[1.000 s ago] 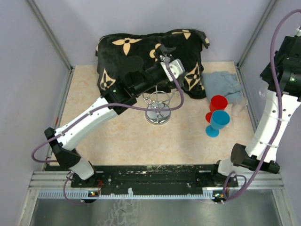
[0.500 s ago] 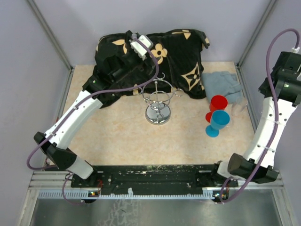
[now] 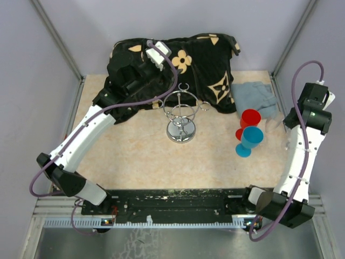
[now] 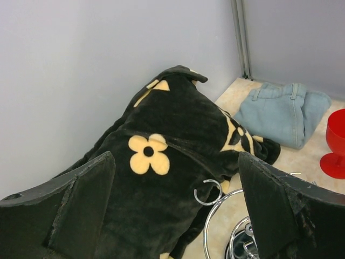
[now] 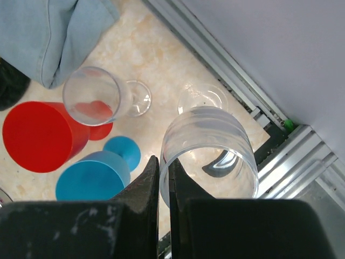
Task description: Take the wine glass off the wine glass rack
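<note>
Right wrist view: the right gripper point(image 5: 163, 181) looks pinched onto the rim of the wine glass point(image 5: 210, 145), foot pointing away from the jaws toward the table point(image 5: 161, 51). It is off the rack point(image 3: 182, 116), well apart. Landing room looks tight: a 2nd clear glass point(image 5: 97, 97) on one side, the wall rail point(image 5: 215, 56) on the other. Left gripper point(image 4: 175, 159) gapes wide, empty.

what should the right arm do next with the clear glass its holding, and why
Probably lower the right end effector a little until the wine glass stands on the table, then open. Its fingers pinch the glass's rim, the wine glass rack holds no glass, and the foot is over the table; whether it touches yet is unclear.
</note>
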